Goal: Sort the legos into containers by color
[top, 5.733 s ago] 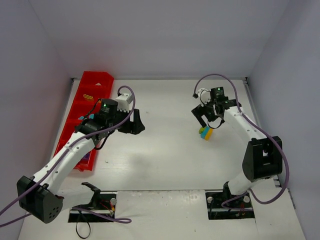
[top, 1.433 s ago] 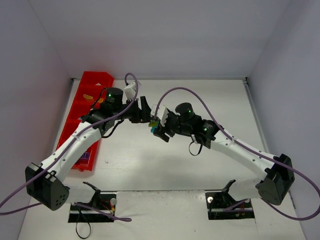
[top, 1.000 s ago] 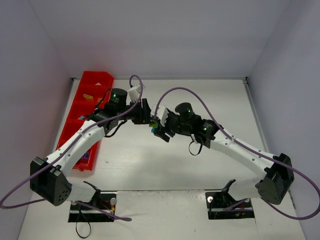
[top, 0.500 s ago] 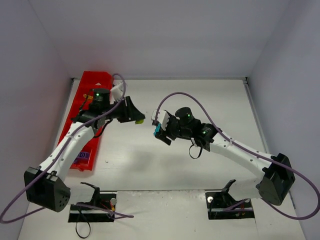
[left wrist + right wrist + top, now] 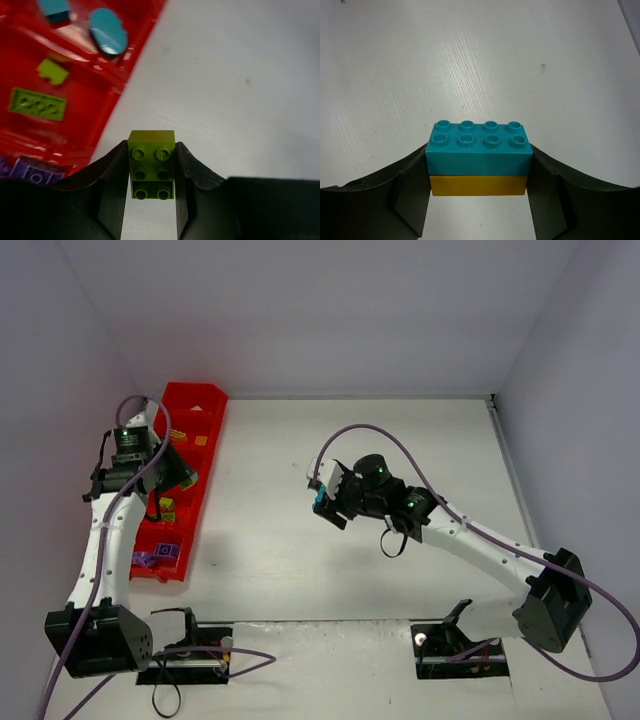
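Left wrist: left hand (image 5: 151, 150) pinches one lime brick (image 5: 151, 167) | right hand (image 5: 479, 152) pinches two stacked bricks (image 5: 478, 162)

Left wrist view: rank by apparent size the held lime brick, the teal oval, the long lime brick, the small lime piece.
1. held lime brick, though it is nearest the camera
2. teal oval and long lime brick: about alike
3. small lime piece

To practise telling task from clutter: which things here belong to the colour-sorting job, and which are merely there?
Job: red tray; lime brick in left gripper; teal brick on yellow brick in right gripper; sorted bricks in tray.
Merely there: purple cables; table; walls.
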